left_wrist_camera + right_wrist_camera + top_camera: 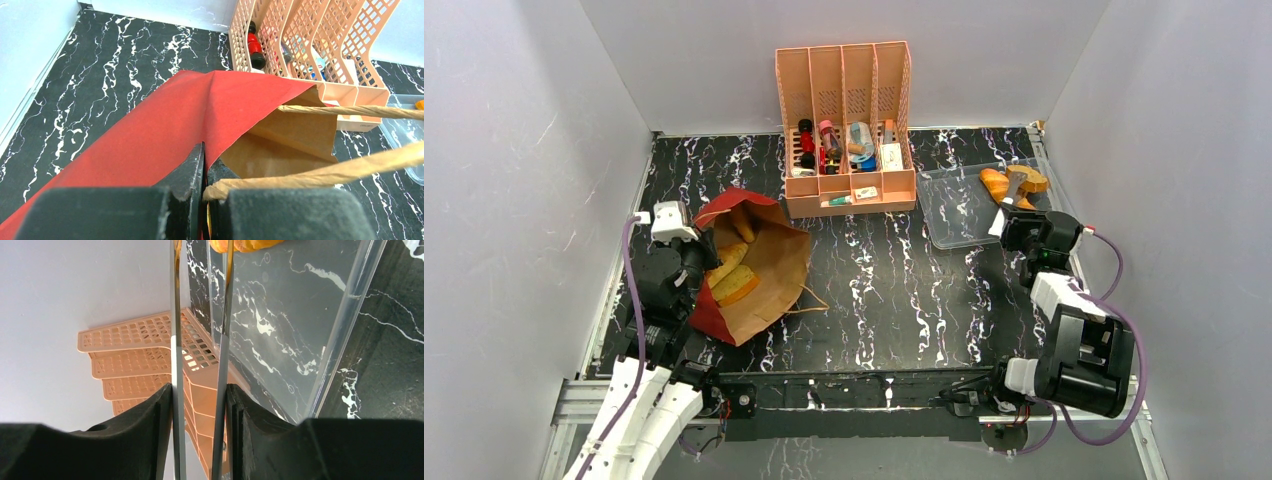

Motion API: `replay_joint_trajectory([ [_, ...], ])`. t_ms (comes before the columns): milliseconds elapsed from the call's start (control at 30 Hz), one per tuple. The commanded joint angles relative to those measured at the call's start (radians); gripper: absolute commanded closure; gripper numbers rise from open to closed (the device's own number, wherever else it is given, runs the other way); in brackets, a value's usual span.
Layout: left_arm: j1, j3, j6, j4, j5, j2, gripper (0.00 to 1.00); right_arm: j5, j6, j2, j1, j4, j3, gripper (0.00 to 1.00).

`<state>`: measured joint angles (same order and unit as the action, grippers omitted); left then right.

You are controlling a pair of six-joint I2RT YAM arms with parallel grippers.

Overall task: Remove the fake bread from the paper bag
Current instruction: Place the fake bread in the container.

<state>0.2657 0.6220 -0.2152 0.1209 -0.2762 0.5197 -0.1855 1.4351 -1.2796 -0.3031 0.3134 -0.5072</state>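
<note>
Lower left: left gripper (205,176), jaws clenched on the rim and loop handle of the brown-and-red kraft paper bag (769,275), which is set on the black marbled table (894,290). Golden toy bread pieces (730,275) are seen in its mouth. Right: right gripper (200,390), jaws closed on a pair of tongs, at the clear plastic tray (954,215); orange and brown toy breads (1012,183) are seen inside.

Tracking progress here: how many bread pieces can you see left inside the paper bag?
3 bread pieces in the paper bag: one at the far end, one in the middle, one nearest the arms. More may be hidden underneath.
</note>
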Motion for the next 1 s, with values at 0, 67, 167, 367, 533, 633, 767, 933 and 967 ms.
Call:
replay_joint_trajectory([
  [0,0.000,0.046,0.011,-0.032,0.013,-0.003,1.00,-0.026,0.010,0.066,-0.004,0.039,0.009,0.63],
  [67,0.000,0.045,0.008,-0.028,0.014,-0.005,1.00,-0.028,0.011,0.085,-0.004,0.029,0.021,0.63],
  [167,0.000,0.046,0.007,-0.021,0.015,-0.010,1.00,-0.034,0.013,0.114,-0.004,0.018,0.034,0.63],
  [367,0.001,0.054,0.006,-0.009,0.016,-0.017,1.00,-0.048,0.020,0.193,-0.004,-0.022,0.047,0.63],
  [533,0.001,0.045,0.006,-0.013,0.021,-0.020,1.00,-0.077,-0.004,0.274,0.007,-0.073,0.045,0.66],
  [633,0.001,0.036,0.007,-0.021,0.030,-0.021,1.00,-0.108,-0.033,0.319,0.029,-0.110,0.041,0.67],
  [767,0.000,0.025,0.016,-0.032,0.042,-0.027,1.00,-0.121,-0.079,0.383,0.102,-0.164,0.039,0.68],
  [933,0.000,0.020,0.032,-0.034,0.048,-0.024,1.00,-0.096,-0.126,0.452,0.254,-0.231,0.027,0.69],
  [967,0.000,0.019,0.033,-0.034,0.048,-0.025,1.00,-0.090,-0.131,0.467,0.281,-0.245,0.026,0.69],
])
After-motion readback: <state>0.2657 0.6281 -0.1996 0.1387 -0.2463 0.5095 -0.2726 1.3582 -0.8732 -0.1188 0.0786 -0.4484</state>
